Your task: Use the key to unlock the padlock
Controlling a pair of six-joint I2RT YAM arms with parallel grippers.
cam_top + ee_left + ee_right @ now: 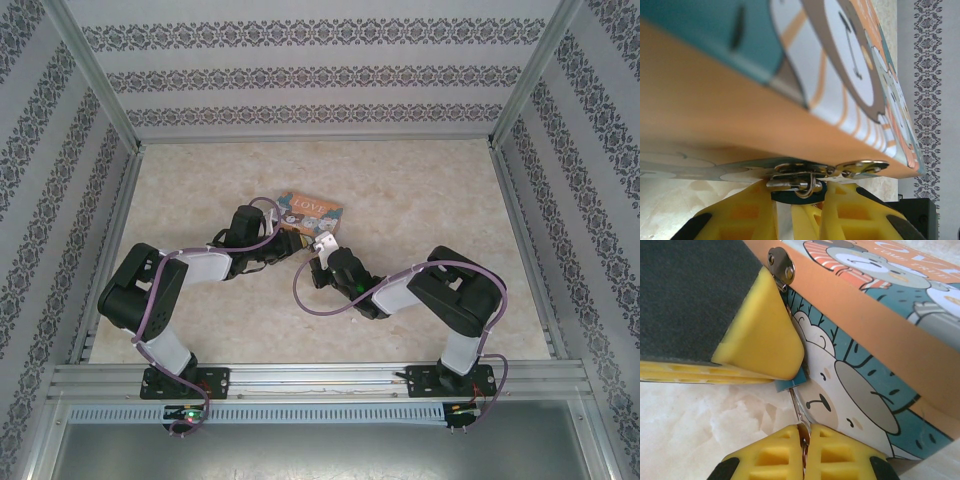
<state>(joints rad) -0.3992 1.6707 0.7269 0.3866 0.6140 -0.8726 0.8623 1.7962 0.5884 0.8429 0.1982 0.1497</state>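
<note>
Yellow fingers (840, 455) of the right gripper (805, 452) are sitting at the bottom edge of its wrist view. They are pressing together on a thin metal stem, the key (802, 434). Its head is hiding inside the grip. The stem is running up toward a sliver of teal, the padlock (789, 385). Whether the tip is sitting in the keyhole cannot be told, because a broad yellow finger (765, 335) of the left gripper is covering nearly all of the padlock there.

From the left wrist, the left gripper (798, 202) is clamping the padlock's teal body between its fingers, and only a dark strip of it is showing. Above that strip the silver shackle (809, 189) is looping through the hasp (860, 167) on the front of the box (740, 110). The box is looming close and blurred, and the frame is cutting it off at the left and top, so its print is hard to read.

From overhead, both grippers are meeting at the near edge of the box, around the middle of the table (430, 200). The padlock is hanging at that edge, tucked under the gripper tips, and both it and the key are too small to make out from above. The arms' cables are crossing in front of the wrists.
</note>
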